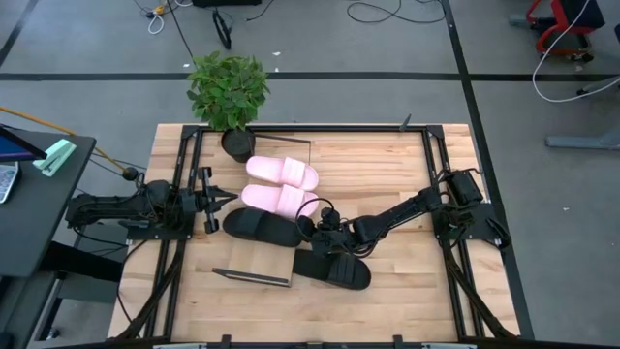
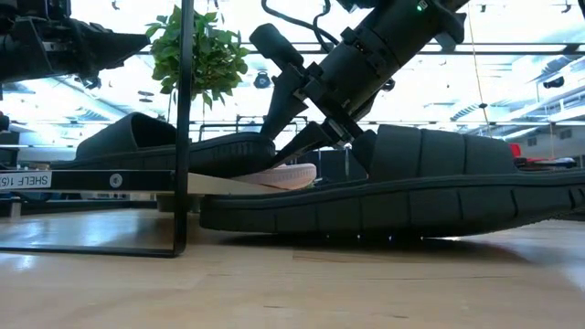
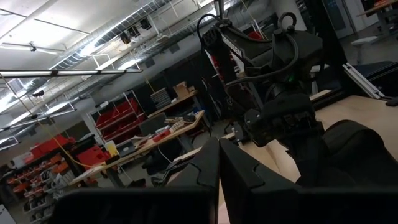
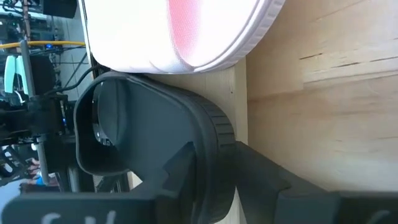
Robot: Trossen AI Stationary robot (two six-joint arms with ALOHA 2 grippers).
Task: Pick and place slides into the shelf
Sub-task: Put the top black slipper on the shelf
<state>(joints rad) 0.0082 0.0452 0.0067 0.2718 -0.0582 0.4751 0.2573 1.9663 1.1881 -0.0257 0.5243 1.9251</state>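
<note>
The shelf [image 1: 263, 258] is a light-wood board with dark end frames, lying on the table. Two pale pink slides [image 1: 283, 173] [image 1: 276, 199] and one black slide [image 1: 257, 226] lie side by side on it. The second black slide [image 1: 334, 269] rests sole-down on the table to the right of the shelf and fills the low view [image 2: 411, 192]. My right gripper [image 1: 312, 231] is at the right end of the black slide on the shelf, opening around it. My left gripper [image 1: 231, 198] hovers shut by the shelf's left side, touching nothing. My right gripper is letting go of the black slide on the shelf at the rim of its right end [image 4: 214, 146]. The rim is between the two opening fingers, one finger [image 4: 180, 168] on the footbed side and one [image 4: 261, 177] on the outer side. They come slanting down from the table's right. The sole lies on the shelf board [image 4: 239, 87].
A potted plant [image 1: 228, 87] stands at the shelf's far end. The shelf's near dark frame [image 2: 183, 137] rises as an upright post in the low view. Bare tabletop [image 1: 407, 281] lies right of the slides. A dark side desk [image 1: 39, 194] stands left of the table.
</note>
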